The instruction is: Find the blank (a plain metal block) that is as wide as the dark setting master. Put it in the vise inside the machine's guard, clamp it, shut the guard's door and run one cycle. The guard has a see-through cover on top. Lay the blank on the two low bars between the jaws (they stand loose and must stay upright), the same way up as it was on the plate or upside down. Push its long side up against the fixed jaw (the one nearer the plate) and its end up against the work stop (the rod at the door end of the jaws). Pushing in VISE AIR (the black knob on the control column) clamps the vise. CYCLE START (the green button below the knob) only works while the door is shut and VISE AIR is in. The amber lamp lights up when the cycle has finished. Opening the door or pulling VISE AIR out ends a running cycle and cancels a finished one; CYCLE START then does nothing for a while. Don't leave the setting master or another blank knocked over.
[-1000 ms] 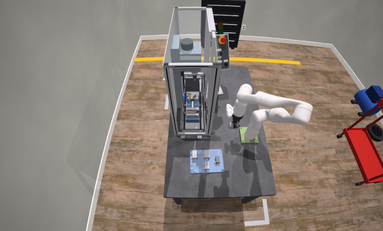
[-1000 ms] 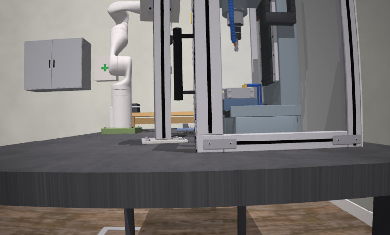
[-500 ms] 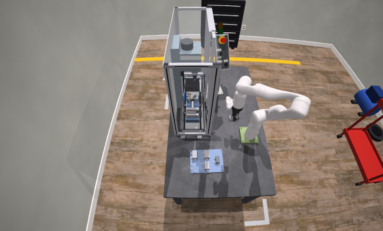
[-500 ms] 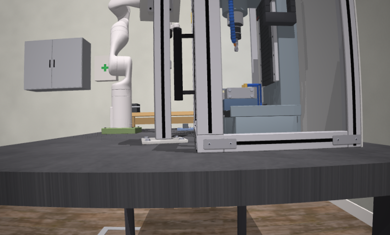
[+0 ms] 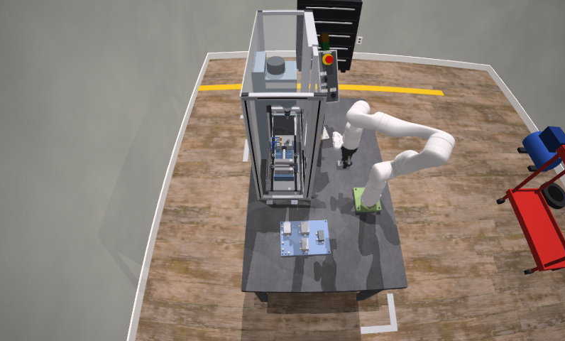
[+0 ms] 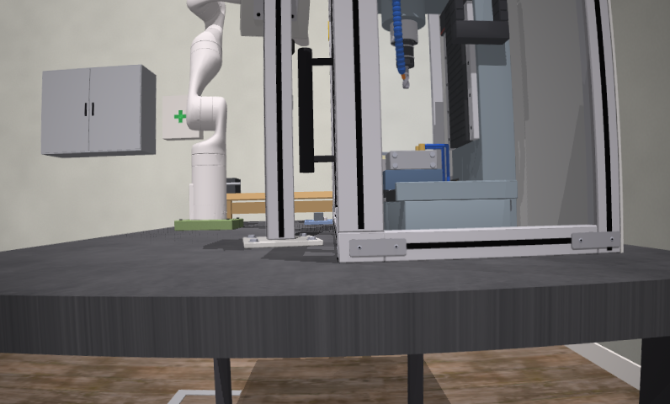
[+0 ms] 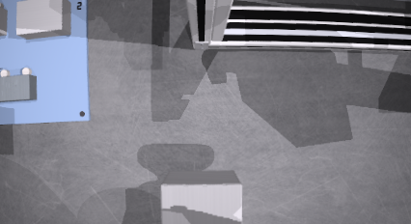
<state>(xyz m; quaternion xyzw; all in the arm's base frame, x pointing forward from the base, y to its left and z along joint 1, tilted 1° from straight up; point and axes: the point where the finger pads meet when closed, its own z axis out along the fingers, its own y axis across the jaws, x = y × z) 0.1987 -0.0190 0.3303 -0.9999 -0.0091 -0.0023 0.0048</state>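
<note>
My gripper (image 5: 345, 165) is shut on a pale metal blank (image 7: 202, 197), held above the table beside the guard; the fingertips are outside the wrist view. The dark setting master (image 5: 320, 236) (image 7: 16, 88) stands on the blue plate (image 5: 324, 250) (image 7: 58, 108). Three pale blanks stand there too, one at the upper left (image 7: 41, 16) of the wrist view. The vise (image 5: 284, 170) (image 6: 412, 160) inside the guard (image 5: 283, 96) (image 6: 356, 124) shows no blank that I can make out; the low bars and work stop are too small to tell. The black door handle (image 6: 305, 109) shows; the door's state is unclear.
The control column (image 5: 329, 80) stands behind the guard's robot side, with a red stop button (image 5: 328, 59); its stack lamp (image 5: 324, 38) looks unlit. The column's post (image 6: 275, 150) rises close beside the guard. The spindle tool (image 6: 406, 80) hangs above the vise.
</note>
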